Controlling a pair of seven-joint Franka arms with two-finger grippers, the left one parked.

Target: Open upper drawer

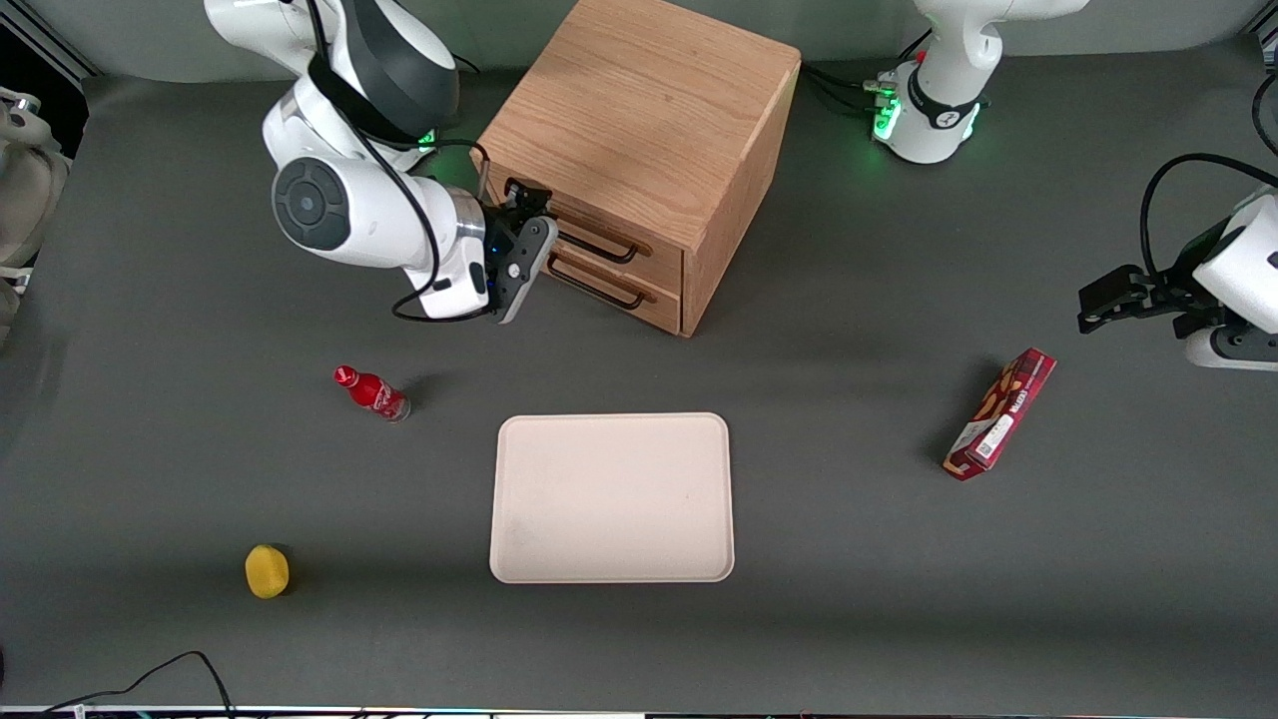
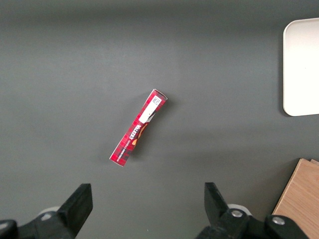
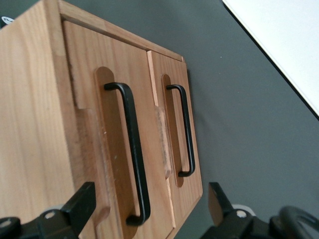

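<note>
Wooden cabinet (image 1: 639, 120) on worktop (image 1: 849, 559), upper drawer (image 3: 117, 149) shut flush above lower drawer (image 3: 177, 129), black bar handles clear in front and right wrist views, gripper (image 1: 519, 255) just in front of cabinet, fingers (image 3: 79, 204) spread open, gripping nothing

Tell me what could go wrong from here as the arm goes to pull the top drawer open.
1. The end effector, open, sits in front of the cabinet, not yet around a handle. The upper drawer and lower drawer have matching black bars set close together, so it could close on the wrong one.
2. The upper handle is thin; a shallow grip might slip off mid-pull.
3. The cabinet rests loose on the table, so pulling could drag it toward the tray.
</note>
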